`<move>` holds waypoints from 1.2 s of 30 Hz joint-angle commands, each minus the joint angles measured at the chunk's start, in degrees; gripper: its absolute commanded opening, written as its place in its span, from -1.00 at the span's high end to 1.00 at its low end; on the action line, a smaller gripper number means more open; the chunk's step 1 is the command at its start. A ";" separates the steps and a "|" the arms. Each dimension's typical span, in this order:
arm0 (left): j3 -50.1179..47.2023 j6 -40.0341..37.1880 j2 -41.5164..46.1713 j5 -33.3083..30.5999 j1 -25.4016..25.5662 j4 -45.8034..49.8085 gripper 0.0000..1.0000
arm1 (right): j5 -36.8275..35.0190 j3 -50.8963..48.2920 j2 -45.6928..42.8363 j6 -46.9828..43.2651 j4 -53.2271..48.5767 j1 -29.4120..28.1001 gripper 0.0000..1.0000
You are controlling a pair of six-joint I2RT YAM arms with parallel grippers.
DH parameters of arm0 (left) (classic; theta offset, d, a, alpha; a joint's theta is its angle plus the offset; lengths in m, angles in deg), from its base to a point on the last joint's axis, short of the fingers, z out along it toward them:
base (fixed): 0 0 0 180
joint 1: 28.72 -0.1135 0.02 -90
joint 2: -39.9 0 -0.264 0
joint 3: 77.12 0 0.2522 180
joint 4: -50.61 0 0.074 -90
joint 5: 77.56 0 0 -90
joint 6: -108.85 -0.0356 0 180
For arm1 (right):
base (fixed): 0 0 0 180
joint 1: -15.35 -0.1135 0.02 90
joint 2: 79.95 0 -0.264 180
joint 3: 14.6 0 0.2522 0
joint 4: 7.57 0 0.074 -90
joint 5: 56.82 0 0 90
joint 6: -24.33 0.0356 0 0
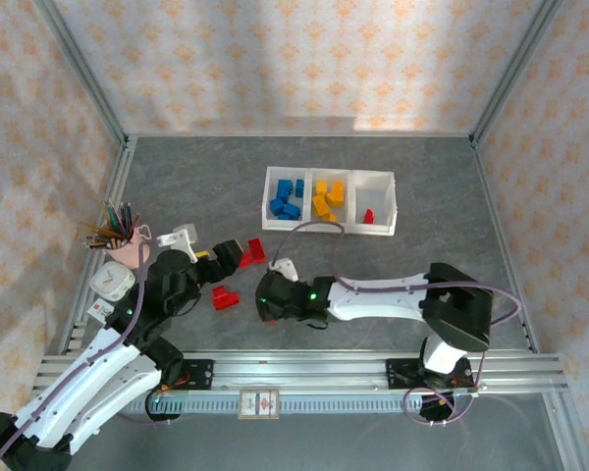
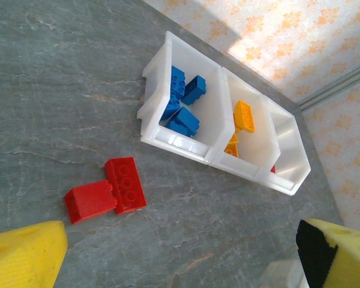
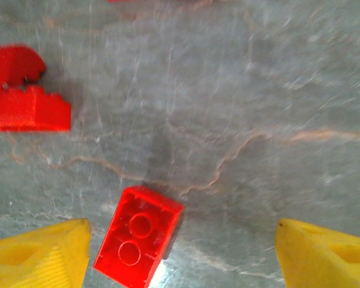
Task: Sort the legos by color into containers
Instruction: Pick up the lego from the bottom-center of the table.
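The containers stand at the table's back middle: blue legos in the left bin, yellow-orange ones in the middle, one red in the right. Two red legos lie just ahead of my left gripper, which is open and empty. My right gripper is open low over the table. A red lego lies hollow side up between its fingers, close to the left one. More red legos lie to its left.
A pink pencil cup with coloured pencils stands at the left edge, beside the left arm. Metal frame posts and patterned walls close in the table. The two grippers sit close together at the front left.
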 commanded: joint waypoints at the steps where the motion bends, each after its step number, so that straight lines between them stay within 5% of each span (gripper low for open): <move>1: -1.09 1.00 1.85 -2.65 -0.76 3.62 -0.98 | -2.06 2.62 2.13 2.97 0.49 -1.43 -0.63; 12: -1.61 1.32 3.25 -3.04 -0.69 4.13 -0.98 | -4.91 6.43 9.69 4.83 -2.43 -2.61 -0.58; 30: -2.15 1.38 1.49 -1.74 -0.69 1.51 -0.99 | -6.43 4.32 8.40 4.78 -4.32 -2.61 0.34; 36: -1.09 1.16 1.09 -0.98 -0.69 1.02 -0.98 | -7.96 4.26 4.69 4.94 -5.18 -2.22 0.44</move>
